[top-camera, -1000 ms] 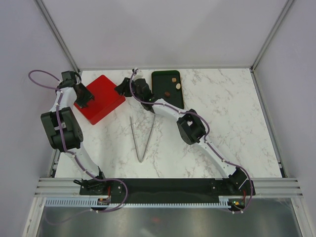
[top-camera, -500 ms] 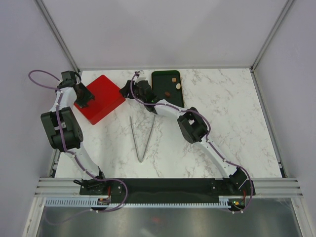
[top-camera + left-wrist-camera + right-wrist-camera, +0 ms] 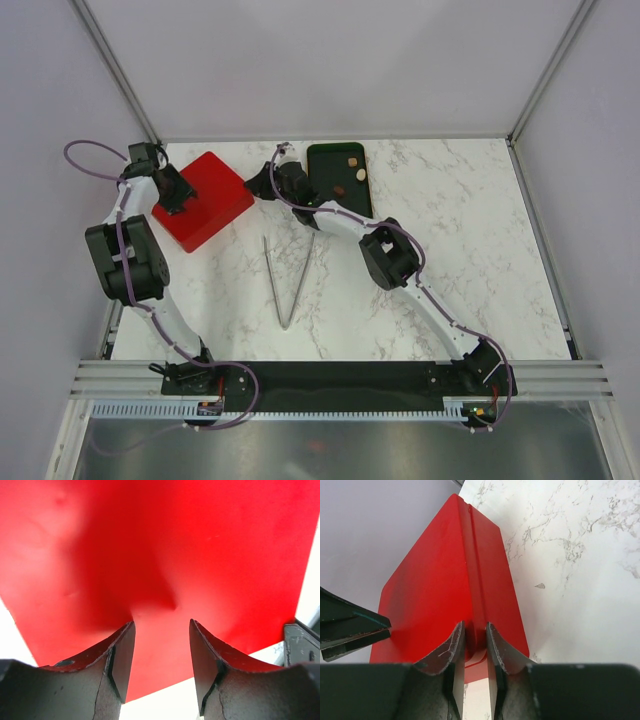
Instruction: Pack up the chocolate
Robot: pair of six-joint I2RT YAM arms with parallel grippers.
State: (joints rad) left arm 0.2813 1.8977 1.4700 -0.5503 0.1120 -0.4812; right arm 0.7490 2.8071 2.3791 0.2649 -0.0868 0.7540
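Fig. 1. Item count as I see it from my remote station: one red box (image 3: 205, 198); one dark tray (image 3: 325, 165); three chocolates (image 3: 352, 161), one tan, one cream, one dark brown; one pair of metal tongs (image 3: 290, 280); two robot arms (image 3: 390, 258).

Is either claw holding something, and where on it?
The right gripper appears to pinch the red box by its near edge. The left gripper stands open over the box's flat top, holding nothing.

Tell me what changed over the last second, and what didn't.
The left pincer edged farther onto the flat red square box, jaws open. The right pincer shifted slightly right at the box's corner and now pinches its edge. The box, long metal tongs and chocolates on the dark green tray stayed put.
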